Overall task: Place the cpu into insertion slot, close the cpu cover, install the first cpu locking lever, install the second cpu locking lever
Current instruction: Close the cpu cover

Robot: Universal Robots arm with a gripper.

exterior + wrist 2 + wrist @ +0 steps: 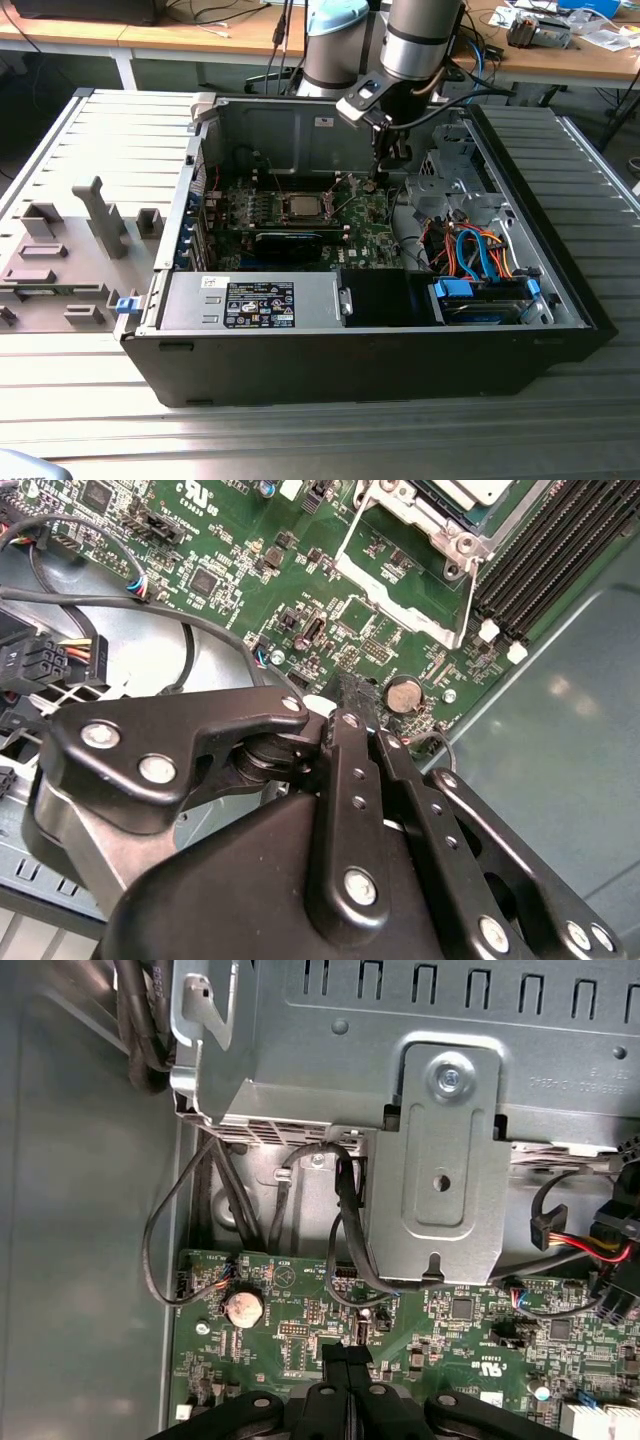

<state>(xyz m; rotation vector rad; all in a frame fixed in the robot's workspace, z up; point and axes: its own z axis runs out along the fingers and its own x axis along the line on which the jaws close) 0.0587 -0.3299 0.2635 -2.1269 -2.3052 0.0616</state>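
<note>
The cpu [300, 207] lies silver side up in the insertion slot [283, 209] in the middle of the green board inside the open case. In the second wrist view, a corner of the cpu [470, 490] and the slot's metal rim [440, 525] show. The cpu cover [420, 620] is swung open beside the slot, with green board visible through its window. My gripper [383, 178] hangs over the board's back corner, on the exterior view's right of the slot. Its fingertips [346, 1355] are pressed together with nothing seen between them, just above the board.
A coin battery [243, 1307] sits close to the fingertips. A grey metal bracket [440, 1160] and black cables [345, 1220] stand past the gripper. Memory slots [540, 560] run beside the socket. A long black card [290, 243], the power supply [260, 300] and blue and orange cables [480, 255] fill the case's front.
</note>
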